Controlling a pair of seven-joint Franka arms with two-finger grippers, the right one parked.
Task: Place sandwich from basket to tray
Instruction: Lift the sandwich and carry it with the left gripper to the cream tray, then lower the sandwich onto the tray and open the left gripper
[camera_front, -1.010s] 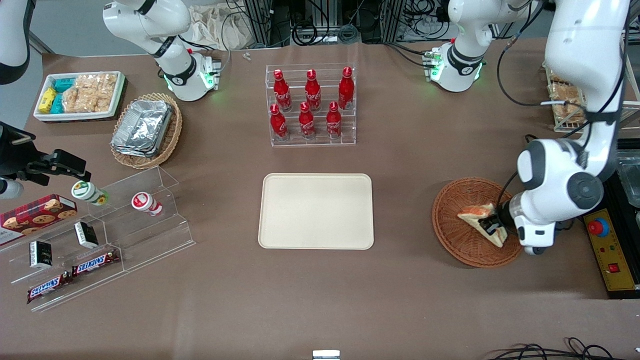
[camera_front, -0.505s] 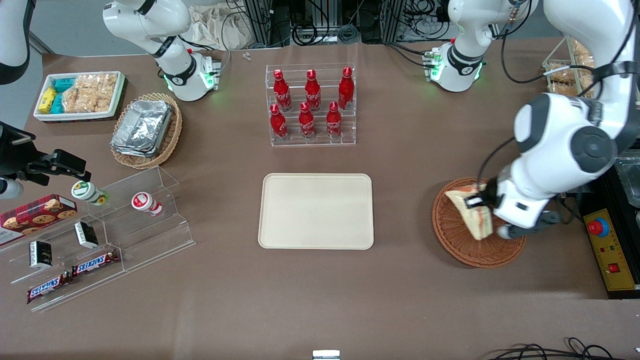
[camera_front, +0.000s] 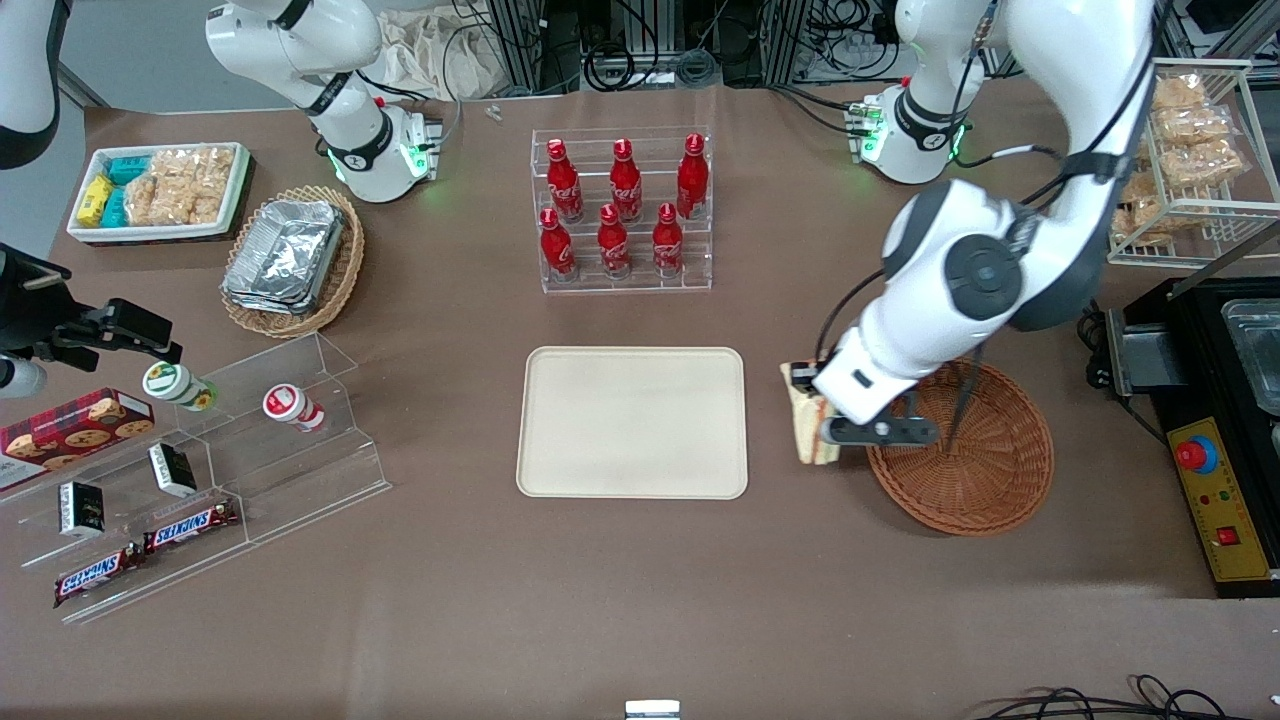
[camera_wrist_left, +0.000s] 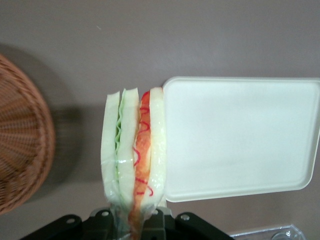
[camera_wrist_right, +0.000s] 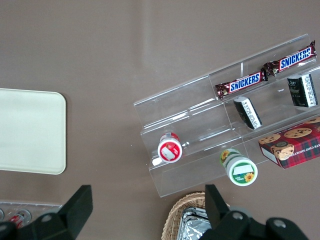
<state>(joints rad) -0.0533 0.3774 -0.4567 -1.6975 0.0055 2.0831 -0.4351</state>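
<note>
With my gripper (camera_front: 812, 425) pinching the sandwich (camera_front: 806, 428) in the air between the basket (camera_front: 985, 470) and the tray (camera_front: 632, 422), I am mid-carry, and next I judge I must bring it over the tray before lowering.

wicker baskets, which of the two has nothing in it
The round reddish-brown basket beside the gripper, which holds the sandwich. The tan oval basket near the parked arm holds foil containers.
</note>
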